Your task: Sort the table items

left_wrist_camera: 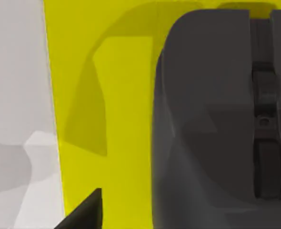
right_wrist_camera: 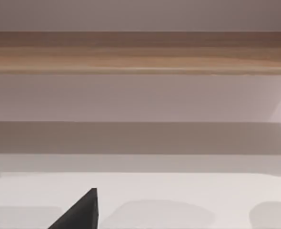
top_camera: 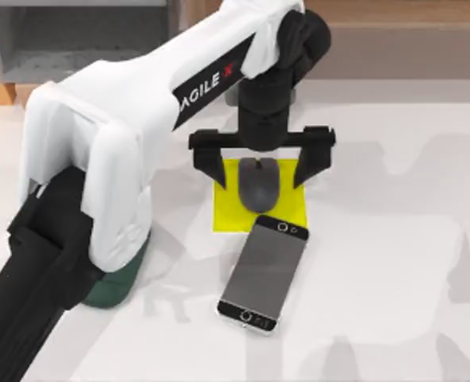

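Wide plain white bench (top_camera: 394, 263), things near its middle. White AgileX left arm reaches in from the bench's left side; its black left end effector (top_camera: 260, 169) hangs over the mouse, fingers spread wide, one each side, not touching it. Slim grey-screen smartphone with black bezels and silver edge (top_camera: 264, 272) lies flat, tilted, its top corner overlapping the square's near edge. Flat yellow square mat (left_wrist_camera: 121, 119) under the mouse. Small dark grey oval computer mouse (top_camera: 258, 185) rests on the mat. Right end effector (right_wrist_camera: 78, 212): fingers cannot tell.
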`<state>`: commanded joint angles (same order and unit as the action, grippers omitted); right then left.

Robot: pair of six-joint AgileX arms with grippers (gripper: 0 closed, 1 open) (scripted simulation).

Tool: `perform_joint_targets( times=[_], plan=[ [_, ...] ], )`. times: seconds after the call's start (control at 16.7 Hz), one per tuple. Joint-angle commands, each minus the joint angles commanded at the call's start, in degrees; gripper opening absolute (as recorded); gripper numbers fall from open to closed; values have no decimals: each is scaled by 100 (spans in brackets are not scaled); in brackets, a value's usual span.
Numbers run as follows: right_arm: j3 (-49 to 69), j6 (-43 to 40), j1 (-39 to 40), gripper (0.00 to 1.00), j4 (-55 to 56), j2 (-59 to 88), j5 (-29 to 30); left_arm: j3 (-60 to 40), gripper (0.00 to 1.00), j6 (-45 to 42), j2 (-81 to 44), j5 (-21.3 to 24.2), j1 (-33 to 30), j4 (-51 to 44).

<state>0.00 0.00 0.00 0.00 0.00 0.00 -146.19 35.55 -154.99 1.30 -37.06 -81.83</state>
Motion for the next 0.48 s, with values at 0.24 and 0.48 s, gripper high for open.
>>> perform_joint_targets(
  times=[0.24, 0.48],
  plan=[
    [0, 0, 0, 100, 0, 0, 0, 533, 100, -160, 467, -19, -129, 200],
    [0, 0, 0, 100, 0, 0, 0, 1734, 100, -482, 1246, -65, -386, 608]
  ],
)
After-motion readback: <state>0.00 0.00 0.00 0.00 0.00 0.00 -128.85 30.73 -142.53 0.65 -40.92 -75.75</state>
